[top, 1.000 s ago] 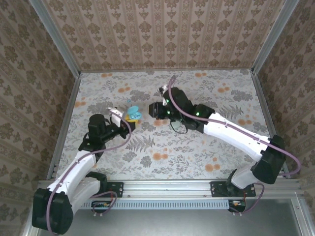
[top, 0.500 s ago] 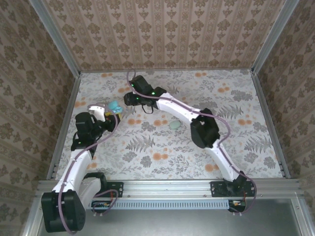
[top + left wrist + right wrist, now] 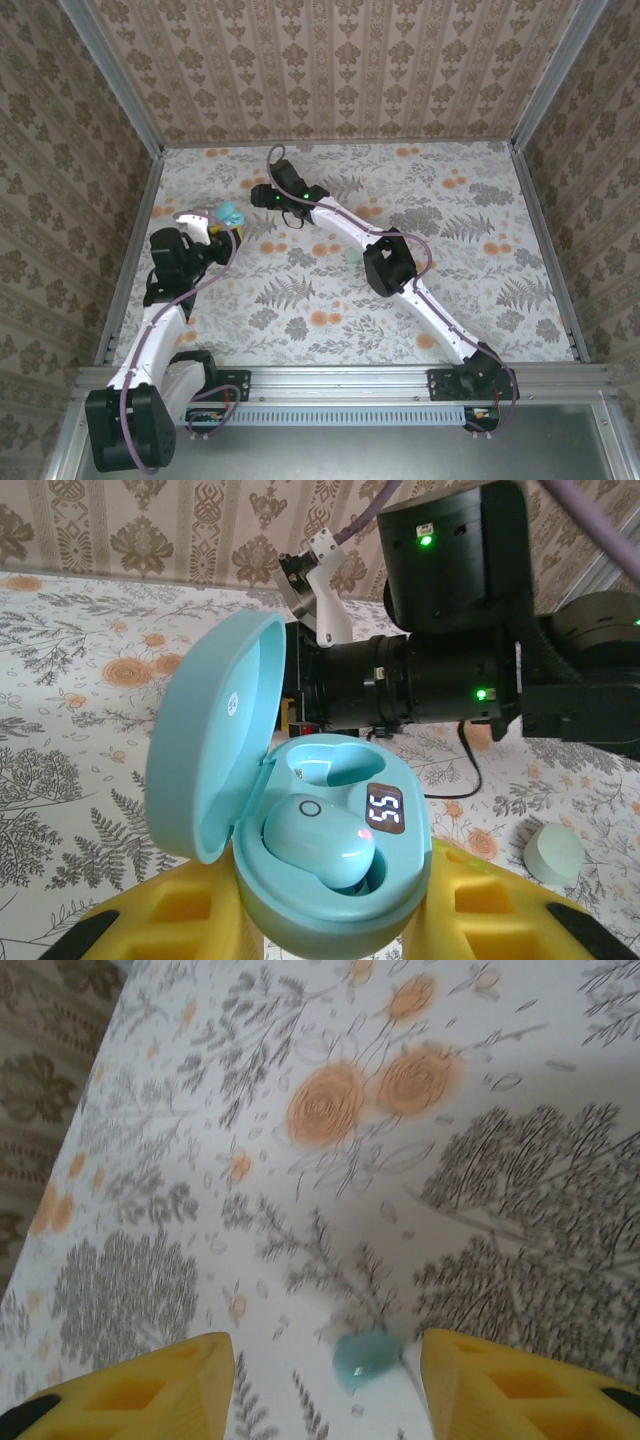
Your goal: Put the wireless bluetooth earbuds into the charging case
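- Two pale blue pieces matter here: the seated earbud [image 3: 322, 842] rests in its socket inside the charging case [image 3: 330, 905], and the loose earbud [image 3: 362, 1358] lies on the floral bench [image 3: 300, 1210].
- Your left gripper [image 3: 335, 930] is closed on the lower half of the charging case, with one yellow finger on each side.
- The lid [image 3: 215, 740] stands open, tilted to the left in the left wrist view. The second socket [image 3: 325, 770], behind the seated earbud, is empty, and a small display [image 3: 385, 808] beside it reads 55.
- Your right gripper [image 3: 322, 1345] is open, with its fingers wide apart. The loose earbud lies between them, nearer to the finger on the right of that view, and seems to touch neither.
- The black wrist of the right arm [image 3: 450, 670] is close behind the case.
- A mint-green round piece [image 3: 553, 852] lies on the bench, apart from both grippers.
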